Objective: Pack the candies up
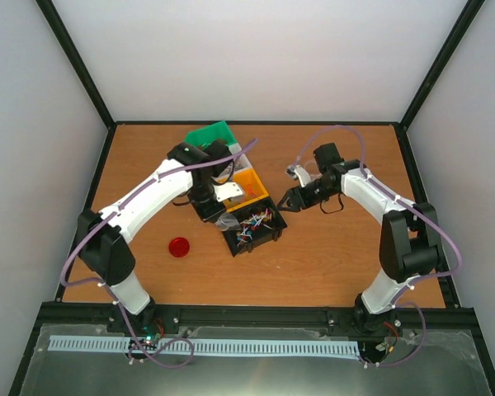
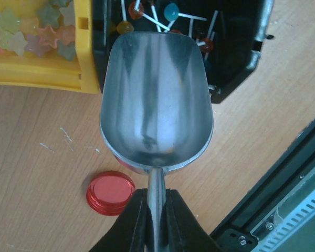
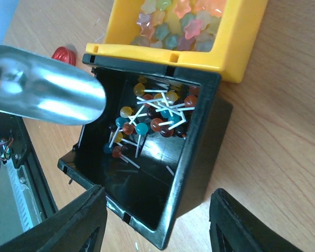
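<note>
- At mid-table, a square black plastic bin [image 3: 197, 168] butts against a yellow plastic bin [image 3: 163, 58]. Small round lollipops on white sticks [image 3: 152, 118] are heaped at the black bin's yellow-side end, and the opposite end is bare.
- Yellow bin holds pastel star-shaped candies [image 3: 173, 21]. No sweets visible outside either bin.
- Left gripper [image 2: 156, 202]: clamped tight on the handle of a bright rounded metal scoop [image 2: 156, 94]. Scoop is empty, mouth aimed at the lollipops, lip over the black bin's edge.
- Right gripper [image 3: 158, 210]: jaws roughly half spread, holding nothing. The black bin's corner lines up between the fingers; can't confirm contact.
- Flat round red plastic lid [image 2: 110, 192] lies on the wooden table [image 2: 37, 173] just beside the scoop's heel, apart from the bins.
- Risk: the sticks are interlocked, so the scoop may drag the whole clump and flick some over the wall.
- Risk: the scoop lip could catch the rim and shove or tip the light bin if the right gripper isn't bracing it.
- Risk: pushing the pile toward the yellow wall could spill lollipops into the stars.
- Risk: sticks overhanging the scoop lip could drop off in transit.
- Orientation: each lollipop's long axis is its stick. They lie flat and criss-crossed, heads pointing every way, with no common heading to line the scoop up on.
</note>
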Controlling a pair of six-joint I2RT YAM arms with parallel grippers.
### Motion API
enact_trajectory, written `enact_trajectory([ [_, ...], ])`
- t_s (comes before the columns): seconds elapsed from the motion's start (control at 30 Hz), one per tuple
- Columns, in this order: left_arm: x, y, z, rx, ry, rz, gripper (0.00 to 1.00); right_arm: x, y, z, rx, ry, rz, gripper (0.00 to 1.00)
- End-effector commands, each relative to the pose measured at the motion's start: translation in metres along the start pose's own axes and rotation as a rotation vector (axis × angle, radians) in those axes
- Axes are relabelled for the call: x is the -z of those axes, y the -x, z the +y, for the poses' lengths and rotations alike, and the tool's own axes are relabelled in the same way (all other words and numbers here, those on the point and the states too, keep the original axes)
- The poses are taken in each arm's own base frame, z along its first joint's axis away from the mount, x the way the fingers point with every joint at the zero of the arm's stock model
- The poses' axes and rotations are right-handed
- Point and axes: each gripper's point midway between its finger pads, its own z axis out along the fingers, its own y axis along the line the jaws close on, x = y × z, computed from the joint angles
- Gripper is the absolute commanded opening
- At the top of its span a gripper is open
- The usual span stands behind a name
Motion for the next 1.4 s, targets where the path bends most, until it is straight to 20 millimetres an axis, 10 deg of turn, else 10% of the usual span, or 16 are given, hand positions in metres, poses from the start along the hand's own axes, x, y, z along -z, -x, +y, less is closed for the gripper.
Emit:
enact_trajectory([
  [0.0, 0.005, 0.008, 0.01, 0.086, 0.054, 0.033, 0.01, -0.012, -0.004, 0.001, 0.008, -0.019, 0.026, 0.53],
  [0.77, -0.043, 0.031, 0.027, 0.166, 0.089, 0.143, 0.01, -0.047, -0.011, 0.006, 0.037, 0.02, 0.132, 0.39],
  [1.37, -0.089, 0.06, 0.019, -0.001, 0.059, -0.202, 0.01, -0.057, -0.017, 0.007, 0.044, 0.052, 0.157, 0.26],
])
